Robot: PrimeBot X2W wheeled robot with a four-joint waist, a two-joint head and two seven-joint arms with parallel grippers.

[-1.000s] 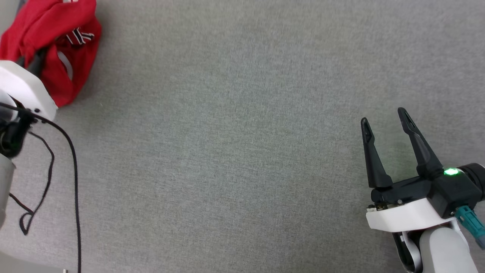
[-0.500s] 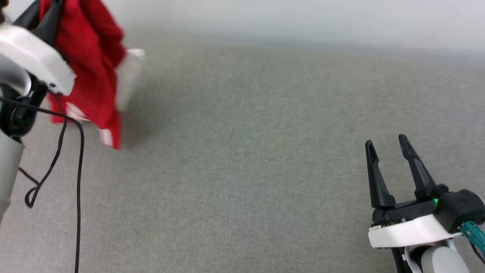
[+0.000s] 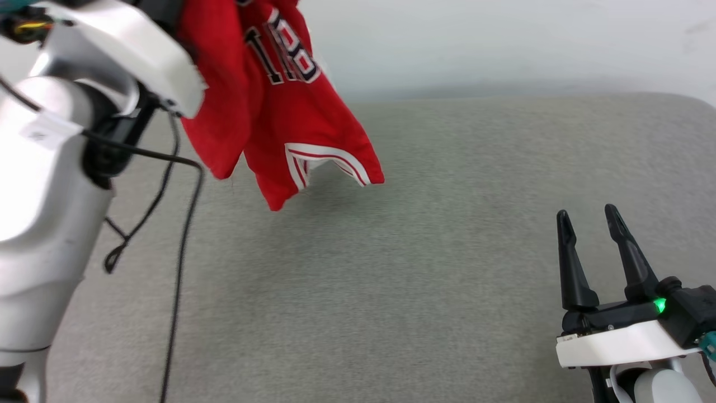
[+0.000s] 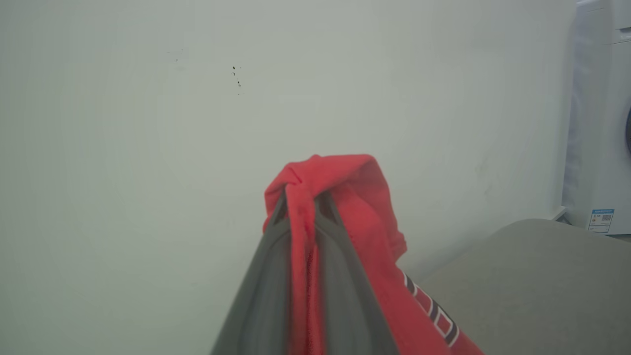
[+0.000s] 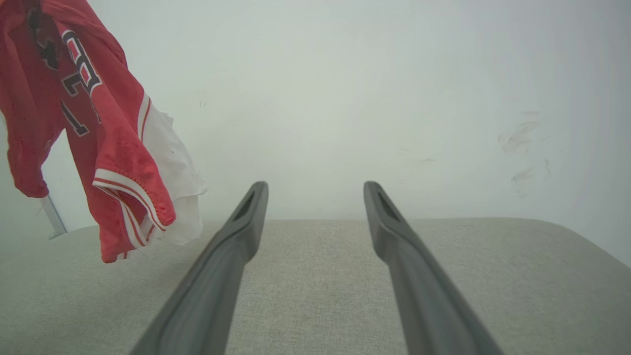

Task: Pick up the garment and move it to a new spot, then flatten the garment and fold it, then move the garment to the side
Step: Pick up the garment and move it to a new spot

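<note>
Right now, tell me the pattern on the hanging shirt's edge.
Red and white stripes, on the red shirt; clearest in the head view.

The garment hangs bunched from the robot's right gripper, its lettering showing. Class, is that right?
No: the garment hangs bunched, lettering showing, from the left gripper, shut on it in the left wrist view. The right gripper stands open and empty.

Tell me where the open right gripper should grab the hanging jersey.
I'd take the striped hem corner, a free edge nearest the right gripper. Come in from the robot's right, low over the grey surface: the jersey dangles bunched from the shut left gripper, and that corner hangs clear.
</note>
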